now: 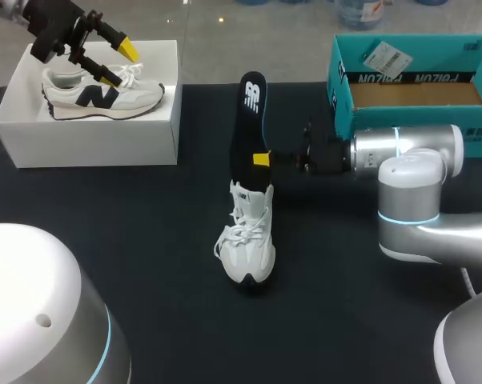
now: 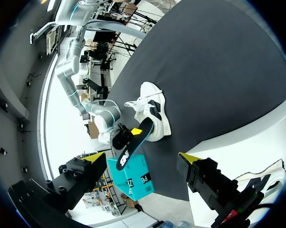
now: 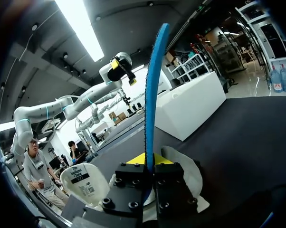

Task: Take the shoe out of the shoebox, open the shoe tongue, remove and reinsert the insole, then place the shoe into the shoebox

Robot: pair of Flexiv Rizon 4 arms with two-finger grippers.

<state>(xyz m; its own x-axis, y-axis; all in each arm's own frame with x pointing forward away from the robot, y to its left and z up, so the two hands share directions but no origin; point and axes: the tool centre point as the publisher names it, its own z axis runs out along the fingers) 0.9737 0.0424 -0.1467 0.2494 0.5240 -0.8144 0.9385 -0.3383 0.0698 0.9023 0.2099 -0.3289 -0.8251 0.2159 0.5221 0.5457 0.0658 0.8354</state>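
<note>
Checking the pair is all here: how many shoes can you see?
2. One shoe lies in the white box, below the left gripper. The other shoe stands on the table, its insole held by the right gripper.

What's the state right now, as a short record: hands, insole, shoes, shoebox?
left hand: open, above the second shoe in the white box
right hand: shut on the insole
insole: upright, lower end at the white shoe's opening
white shoe: on the table, toe toward the robot
teal shoebox: open, no shoe visible inside
</note>
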